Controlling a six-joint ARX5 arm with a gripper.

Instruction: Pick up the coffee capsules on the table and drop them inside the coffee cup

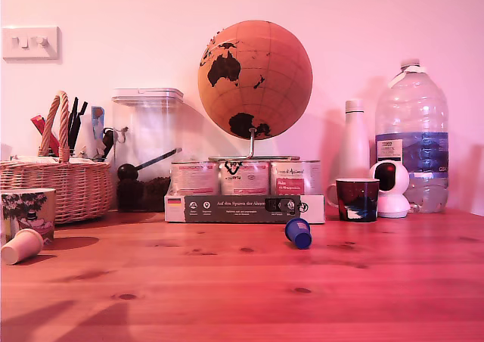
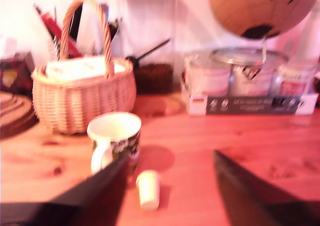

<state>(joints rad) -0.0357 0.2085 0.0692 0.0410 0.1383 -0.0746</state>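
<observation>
One coffee capsule was glossy blue, the other cream-beige. The coffee cup was pale with a dark tree print, and the globe was orange with black continents.

The table is smooth knotty wood, the basket behind the cup is rough woven wicker, the blue capsule looks glossy, the cream capsule matt, the mug glossy, and the bottle clear plastic.

Cream capsule beside the cup, before the basket.
</observation>
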